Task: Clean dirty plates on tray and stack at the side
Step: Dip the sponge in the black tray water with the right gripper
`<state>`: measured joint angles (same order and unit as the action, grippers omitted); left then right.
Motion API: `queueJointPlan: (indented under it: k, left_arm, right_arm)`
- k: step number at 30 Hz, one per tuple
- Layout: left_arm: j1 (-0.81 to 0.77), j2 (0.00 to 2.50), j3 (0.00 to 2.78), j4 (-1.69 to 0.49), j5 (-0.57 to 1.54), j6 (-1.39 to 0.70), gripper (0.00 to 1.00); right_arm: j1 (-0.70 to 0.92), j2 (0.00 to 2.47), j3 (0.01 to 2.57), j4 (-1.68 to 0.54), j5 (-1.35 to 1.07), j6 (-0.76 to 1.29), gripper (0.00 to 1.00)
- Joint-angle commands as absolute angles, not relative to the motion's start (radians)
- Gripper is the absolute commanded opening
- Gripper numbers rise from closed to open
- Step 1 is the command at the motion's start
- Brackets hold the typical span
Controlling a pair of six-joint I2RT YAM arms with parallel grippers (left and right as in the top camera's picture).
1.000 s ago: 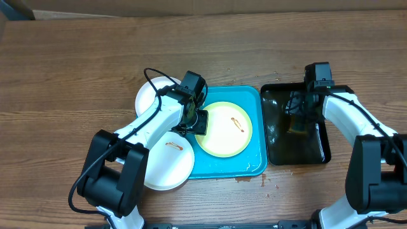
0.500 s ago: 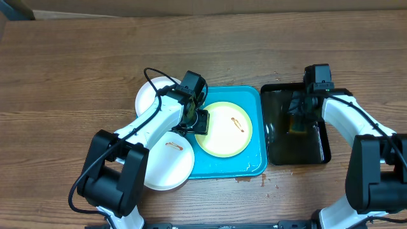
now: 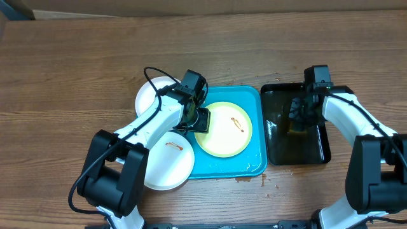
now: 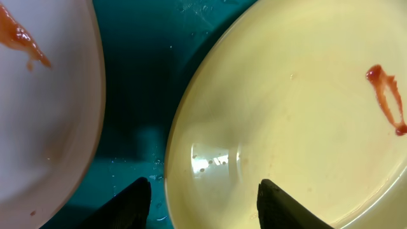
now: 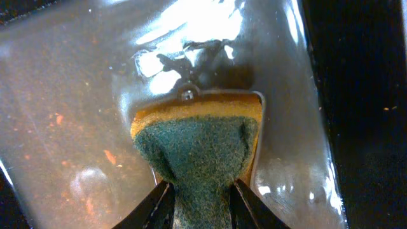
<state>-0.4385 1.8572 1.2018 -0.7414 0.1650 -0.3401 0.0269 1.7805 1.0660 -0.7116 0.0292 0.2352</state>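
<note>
- The upper white plate (image 3: 152, 95) lies on the table (image 3: 76, 63) just beside the far-left corner of the turquoise tray (image 3: 251, 164), half hidden under the left arm; a careless swing of that arm could shove it away
- The lower white plate (image 3: 166, 162) carries a brown-red smear (image 3: 173, 145) and overlaps the tray's left edge; from above I cannot tell whether it rests on the rim or only on the table, so it may rock or slide if the tray is nudged
- The left gripper (image 4: 205, 197) stands partly open and holds nothing, with one finger outside the rim of the yellow-green plate (image 4: 299, 114) and the other over its inside; if it closes off-centre, the shallow glossy rim could slip out, or the plate could tip up and skid into the white plate just beside it
- The yellow-green plate lies flat in the middle of the turquoise tray, its red streak (image 4: 388, 95) not yet wiped; the tray floor looks wet, so a plate that is not pinned down would likely turn or drift under a scrubbing stroke
- The black tray (image 3: 321, 152), just right of the turquoise one, holds murky water that a hasty lift could splash over its low wall
- The right gripper (image 5: 200, 200) is clamped on the sponge (image 5: 197, 146), squeezing its green scouring face narrow down in that water; the grip sits at one end, so the sponge could twist loose while scrubbing, and being soaked it will probably drip across the table on the way to the plate
</note>
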Motion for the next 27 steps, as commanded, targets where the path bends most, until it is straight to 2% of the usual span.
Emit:
queueJointPlan:
  k: [1, 2, 3, 5, 10, 14, 19, 23, 26, 27]
  left_arm:
    - [-0.439, 1.876, 1.219, -0.741, 0.175, -0.356, 0.51]
    - [-0.440, 1.877, 1.219, -0.743, 0.171, -0.356, 0.51]
    - [-0.440, 1.877, 1.216, -0.744, 0.168, -0.356, 0.50]
    - [-0.440, 1.877, 1.213, -0.748, 0.152, -0.361, 0.49]
    - [-0.440, 1.878, 1.213, -0.767, 0.112, -0.374, 0.44]
    - [-0.441, 1.880, 1.213, -0.766, 0.109, -0.379, 0.36]
    - [-0.442, 1.906, 1.213, -0.767, 0.071, -0.416, 0.41]
    - [-0.442, 1.929, 1.213, -0.765, 0.072, -0.428, 0.29]
    - [-0.442, 1.943, 1.213, -0.760, 0.079, -0.427, 0.12]
    - [-0.442, 1.943, 1.213, -0.759, 0.079, -0.427, 0.10]
  right_arm:
    - [0.030, 1.781, 1.047, -0.712, -0.002, 0.237, 0.30]
    - [0.030, 1.781, 1.047, -0.713, -0.020, 0.237, 0.30]
    - [0.030, 1.781, 1.047, -0.713, -0.034, 0.237, 0.25]
    - [0.030, 1.781, 1.047, -0.713, -0.057, 0.237, 0.04]
    - [0.030, 1.781, 1.047, -0.713, -0.066, 0.236, 0.04]
    - [0.030, 1.781, 1.047, -0.712, -0.066, 0.236, 0.04]
    - [0.030, 1.781, 1.047, -0.709, -0.065, 0.236, 0.04]
    - [0.030, 1.781, 1.047, -0.709, -0.065, 0.236, 0.04]
    - [0.030, 1.781, 1.048, -0.709, -0.065, 0.236, 0.04]
    - [0.030, 1.781, 1.051, -0.709, -0.065, 0.236, 0.04]
